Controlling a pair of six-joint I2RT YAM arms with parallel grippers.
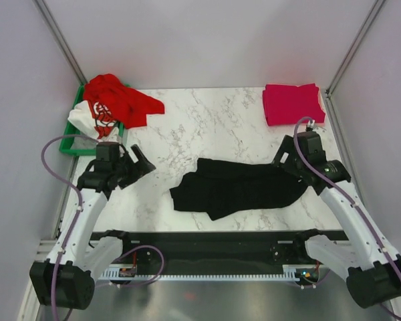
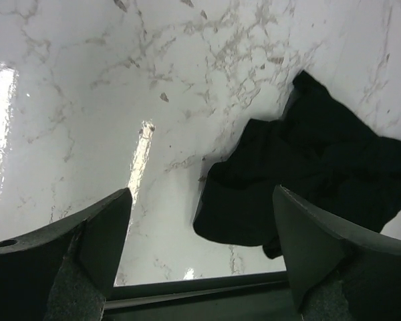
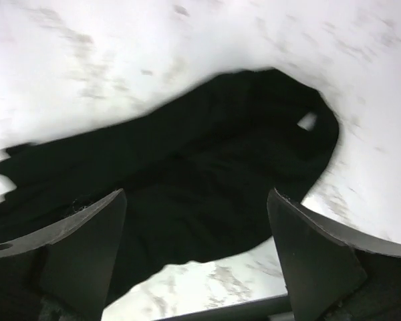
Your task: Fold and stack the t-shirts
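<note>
White marble-look bench (image 1: 207, 120) beneath the left end effector (image 2: 200, 192) and right end effector (image 3: 197, 194), both spread wide and empty, carries the crumpled plain black cloth t-shirt (image 1: 237, 187) at its centre, at three o'clock of the left and nine of the right, so best pinch opposite edges and draw it flat before folding.

Table (image 1: 207, 127): white marble-pattern top.
Bin (image 1: 72, 150): green plastic, at the table's far-left corner.
Rail (image 1: 207, 244): black, along the table's near edge.
Wall (image 1: 207, 40): plain grey, behind the table's far edge.
</note>
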